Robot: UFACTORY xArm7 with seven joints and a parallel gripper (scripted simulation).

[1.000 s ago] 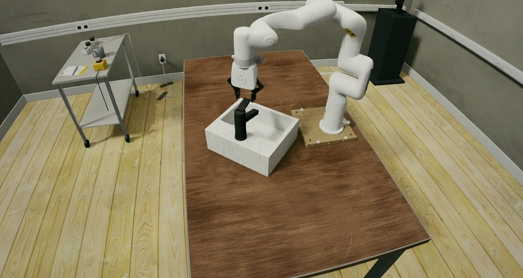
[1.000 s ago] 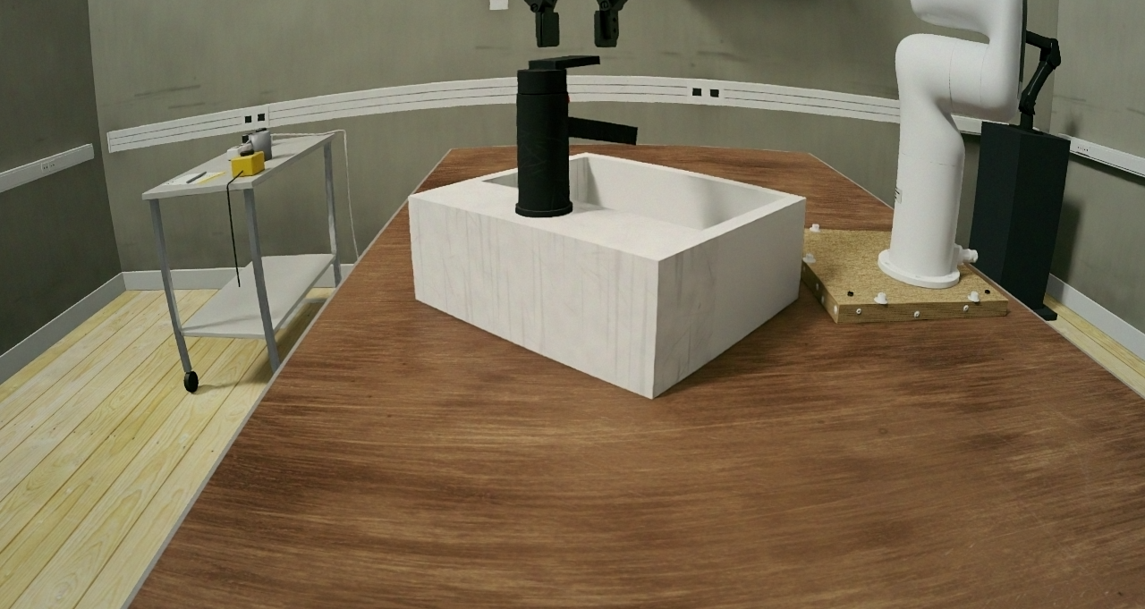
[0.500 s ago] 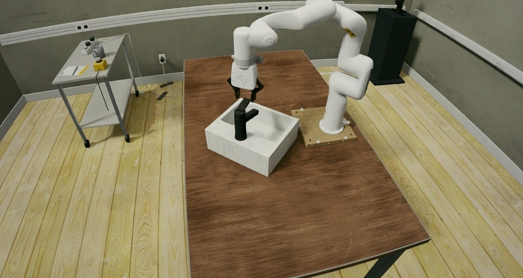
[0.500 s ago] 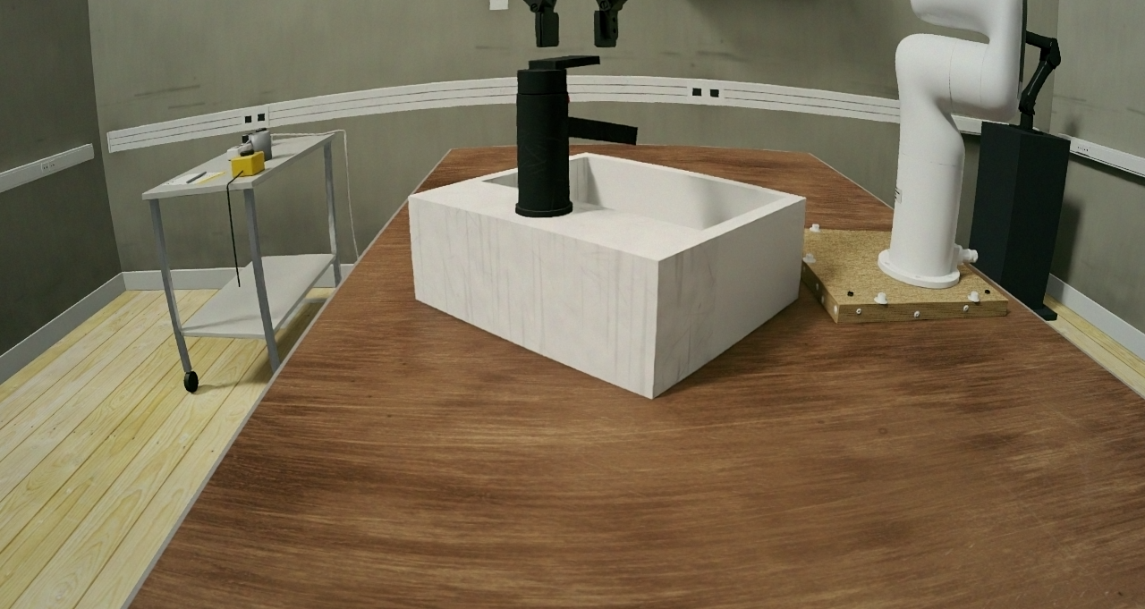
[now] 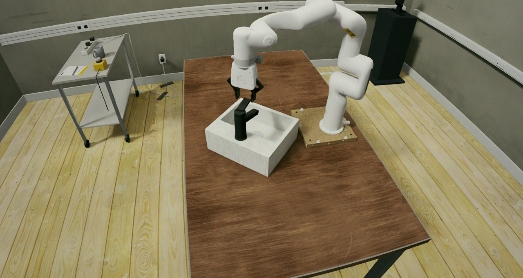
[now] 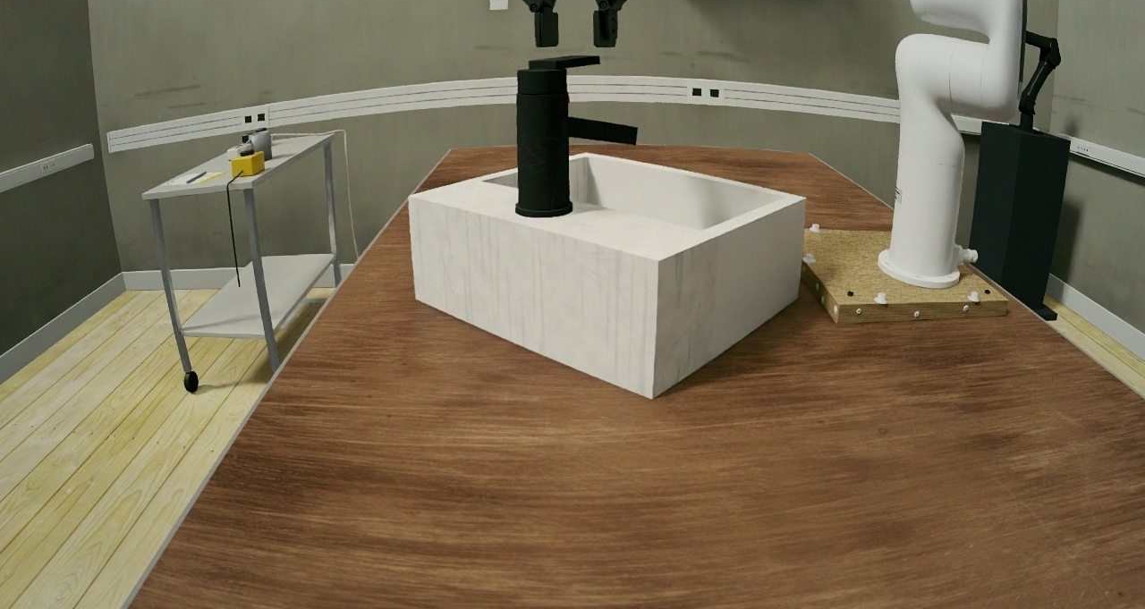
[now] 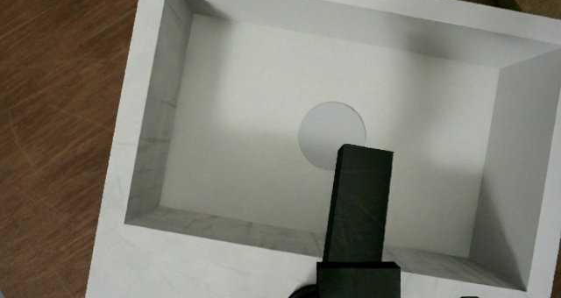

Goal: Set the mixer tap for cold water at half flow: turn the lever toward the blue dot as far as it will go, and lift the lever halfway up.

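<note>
A black mixer tap (image 5: 240, 124) (image 6: 542, 145) stands upright on the near rim of a white sink basin (image 5: 255, 155) (image 6: 560, 285) (image 7: 131, 267). Its flat lever (image 5: 244, 103) (image 6: 564, 63) (image 7: 358, 280) lies low on top of the tap, pointing over the basin in line with the spout (image 5: 252, 112) (image 6: 602, 131) (image 7: 361, 202). My gripper (image 5: 245, 92) (image 6: 574, 33) is open and empty, pointing down just above the lever with a small gap. Its fingers do not show in the wrist view. I see no blue dot in any view.
The round drain (image 7: 326, 127) lies in the basin floor under the spout tip. The arm's base stands on a chipboard plate (image 5: 314, 137) (image 6: 848, 277) right of the sink. A grey cart (image 5: 73, 67) (image 6: 240, 181) and a black pedestal (image 5: 389, 46) stand off the table.
</note>
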